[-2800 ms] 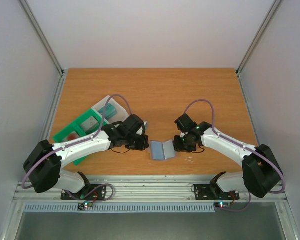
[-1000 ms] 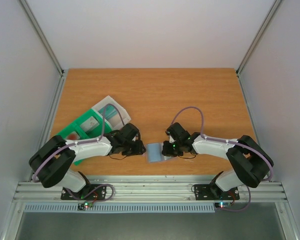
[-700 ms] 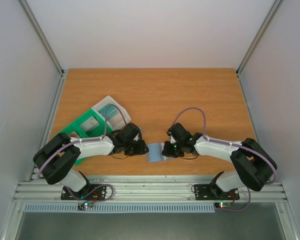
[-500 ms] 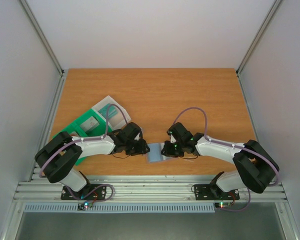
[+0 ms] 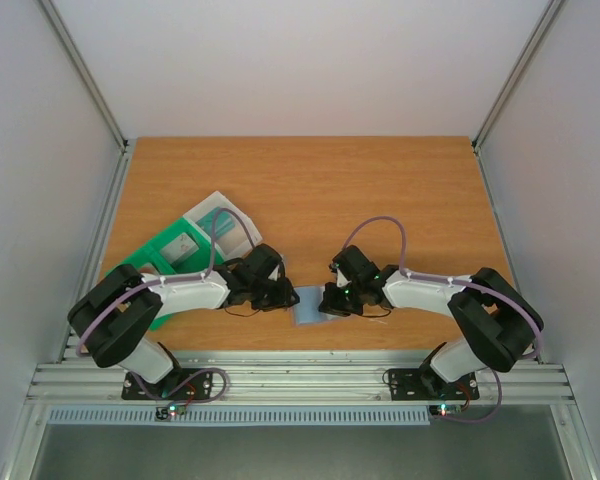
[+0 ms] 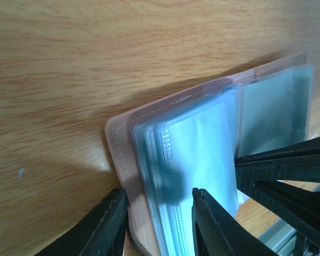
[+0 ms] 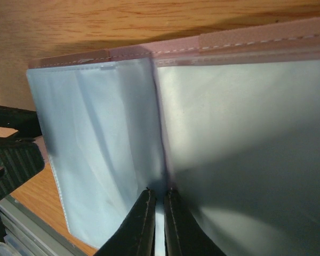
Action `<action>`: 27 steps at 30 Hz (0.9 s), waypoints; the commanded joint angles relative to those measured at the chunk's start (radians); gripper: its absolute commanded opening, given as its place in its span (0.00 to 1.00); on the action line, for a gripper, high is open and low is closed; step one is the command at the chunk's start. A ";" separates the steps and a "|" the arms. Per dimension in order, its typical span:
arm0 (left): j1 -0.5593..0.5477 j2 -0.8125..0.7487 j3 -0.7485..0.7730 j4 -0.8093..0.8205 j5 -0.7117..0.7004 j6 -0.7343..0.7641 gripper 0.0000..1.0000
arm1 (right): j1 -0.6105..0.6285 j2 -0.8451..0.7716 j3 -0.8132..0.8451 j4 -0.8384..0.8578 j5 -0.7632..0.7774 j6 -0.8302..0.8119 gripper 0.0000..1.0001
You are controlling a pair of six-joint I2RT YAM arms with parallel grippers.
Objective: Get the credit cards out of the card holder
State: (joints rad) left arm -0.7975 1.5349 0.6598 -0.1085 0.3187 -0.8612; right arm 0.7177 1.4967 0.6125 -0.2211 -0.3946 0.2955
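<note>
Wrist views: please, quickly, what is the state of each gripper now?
Left gripper: fingers apart astride the card holder corner; grip cannot be told.
Right gripper: nearly closed, pinching the card holder at its fold.

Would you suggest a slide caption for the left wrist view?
Left gripper open astride the edge of the open card holder while right gripper meets its sleeves.

- Top cam: fixed, high behind the arm bases, tilted down, whole table (image 5: 380, 180) in frame.
- Left wrist cam: right up close, looks past own fingers (image 6: 104, 224) at card holder (image 6: 192, 154).
- Right wrist cam: closer still, opposite side of same holder.
- Overlap: holder in all three.
</note>
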 commanded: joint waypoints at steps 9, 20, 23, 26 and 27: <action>0.000 -0.013 -0.008 0.037 -0.027 -0.009 0.34 | 0.005 0.038 -0.059 0.019 0.053 0.020 0.04; 0.001 -0.089 -0.015 0.050 0.011 -0.032 0.00 | 0.006 0.001 -0.058 0.021 0.037 0.021 0.08; 0.000 -0.131 -0.009 0.019 0.004 -0.026 0.00 | 0.005 -0.011 -0.051 0.014 0.034 0.021 0.09; 0.001 -0.164 -0.009 -0.017 -0.023 -0.023 0.00 | 0.005 -0.018 -0.051 0.006 0.040 0.019 0.08; 0.001 -0.173 -0.007 -0.041 -0.038 -0.016 0.00 | 0.006 -0.019 -0.052 0.006 0.042 0.019 0.08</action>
State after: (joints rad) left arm -0.7959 1.4078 0.6521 -0.1078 0.3233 -0.8898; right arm 0.7174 1.4841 0.5823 -0.1650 -0.3923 0.3138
